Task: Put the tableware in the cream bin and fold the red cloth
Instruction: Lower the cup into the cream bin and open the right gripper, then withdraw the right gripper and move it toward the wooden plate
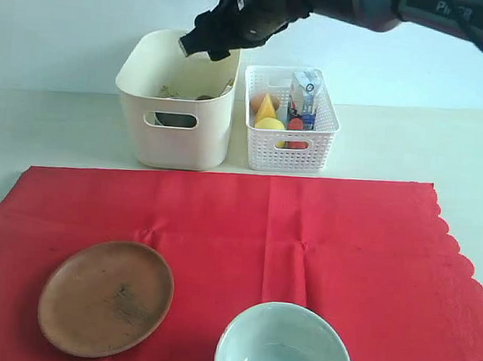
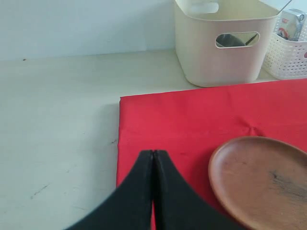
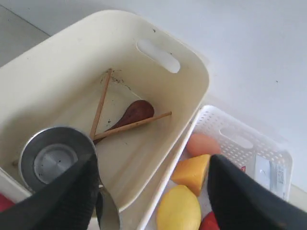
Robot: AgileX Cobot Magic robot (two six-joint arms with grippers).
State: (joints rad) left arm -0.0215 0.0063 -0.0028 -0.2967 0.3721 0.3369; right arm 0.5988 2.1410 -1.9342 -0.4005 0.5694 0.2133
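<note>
My right tool (image 3: 152, 163) gapes empty above the tall cream plastic bin (image 3: 48, 72), probably for releasing tableware; my left tool (image 2: 153, 153) sits shut.

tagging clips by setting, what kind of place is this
Likely a staged lab tabletop: bare pale table against a plain wall, red cloth with a plate and bowl, robot arm over the cream bin.

Desk: your desk (image 2: 57, 120) is off-white, with faint scuffs and small dark specks
Wall: you face a plain pale wall (image 1: 54, 15), meeting the desk's far edge
Light: soft, even; you get only faint shadows
</note>
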